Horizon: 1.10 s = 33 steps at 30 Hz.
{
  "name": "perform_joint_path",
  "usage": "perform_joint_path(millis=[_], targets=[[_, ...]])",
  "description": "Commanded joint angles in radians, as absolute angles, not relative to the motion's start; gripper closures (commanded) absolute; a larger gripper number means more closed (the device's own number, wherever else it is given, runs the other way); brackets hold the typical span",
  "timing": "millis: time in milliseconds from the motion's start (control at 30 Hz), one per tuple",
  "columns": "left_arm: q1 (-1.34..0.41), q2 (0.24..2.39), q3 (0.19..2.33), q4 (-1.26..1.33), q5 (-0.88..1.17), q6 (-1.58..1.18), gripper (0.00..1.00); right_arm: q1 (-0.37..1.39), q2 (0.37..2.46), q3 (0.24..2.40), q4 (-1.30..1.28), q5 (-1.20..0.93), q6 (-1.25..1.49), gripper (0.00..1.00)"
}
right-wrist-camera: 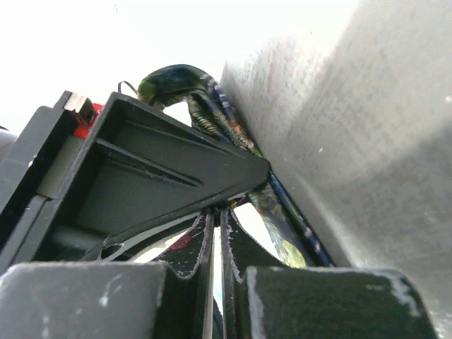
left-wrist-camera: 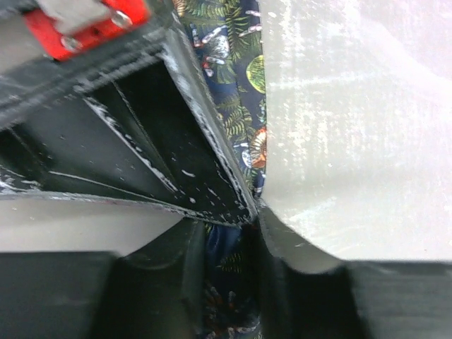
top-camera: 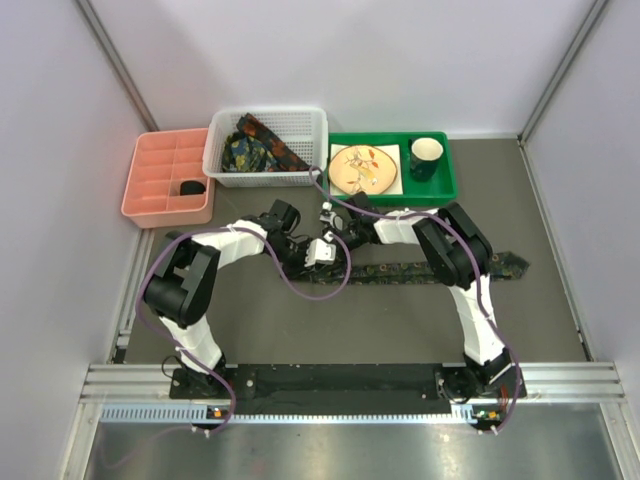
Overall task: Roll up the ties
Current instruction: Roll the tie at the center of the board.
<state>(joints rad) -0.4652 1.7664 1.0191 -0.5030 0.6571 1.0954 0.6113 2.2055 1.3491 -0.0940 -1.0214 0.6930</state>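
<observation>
Nearest the lens in the left wrist view are the dark bases of the left jaws, filling the bottom corners. The tie runs up the middle of the frame between them. Its printed fabric fills their narrow gap with a finger close on each side, so I read the left jaws as closing on the tie.

In the right wrist view the right jaws meet at bottom centre with only a hairline slit and nothing visible in it: closed and empty. The tie passes just right of their tips and climbs to a curled lump of fabric at top centre.

From above, the left arm and right arm bring their ends together just left of centre, at the left end of the tie. The rest lies as a flat straight strip across the bench toward the right edge.

My guess is that the strip is laid straight so a roll can travel along it. The left jaws are closing on the end to start the curl, and the closed right jaws serve as a pin or core beside it. More ties sit in the white basket, upper left.
</observation>
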Motion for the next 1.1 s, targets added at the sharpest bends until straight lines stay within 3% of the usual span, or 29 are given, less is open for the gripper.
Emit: perform_joint_path(millis=[0,100,167,200,267,533,767,867,1000,1067], targets=[[-0.489,1.767,1.019,-0.598,0.664,1.158,0.73,0.624,2.145,1.359,-0.066,-1.034,0.683,1.0],[-0.489,1.76,1.012,-0.609,0.669,1.175,0.69,0.62,2.148,1.362,-0.089,-1.02,0.663,1.0],[-0.491,1.755,1.011,-0.604,0.67,1.166,0.54,0.621,2.151,1.368,-0.135,-0.994,0.623,1.0],[-0.488,1.747,1.011,-0.597,0.667,1.158,0.4,0.62,2.155,1.376,-0.15,-0.985,0.611,1.0],[-0.479,1.74,1.009,-0.578,0.652,1.117,0.34,0.618,2.167,1.379,-0.172,-0.968,0.586,1.0],[-0.364,1.666,0.989,-0.557,0.689,1.101,0.27,0.606,2.191,1.364,-0.202,-0.927,0.548,1.0],[-0.362,1.674,0.965,-0.532,0.672,1.126,0.2,0.598,2.18,1.382,-0.213,-0.939,0.534,1.0],[-0.368,1.681,0.966,-0.544,0.669,1.143,0.24,0.598,2.16,1.393,-0.212,-0.95,0.537,1.0],[-0.373,1.686,0.96,-0.571,0.647,1.169,0.49,0.597,2.137,1.417,-0.256,-0.936,0.505,1.0],[-0.371,1.678,0.95,-0.572,0.646,1.183,0.55,0.598,2.137,1.433,-0.278,-0.922,0.48,1.0]])
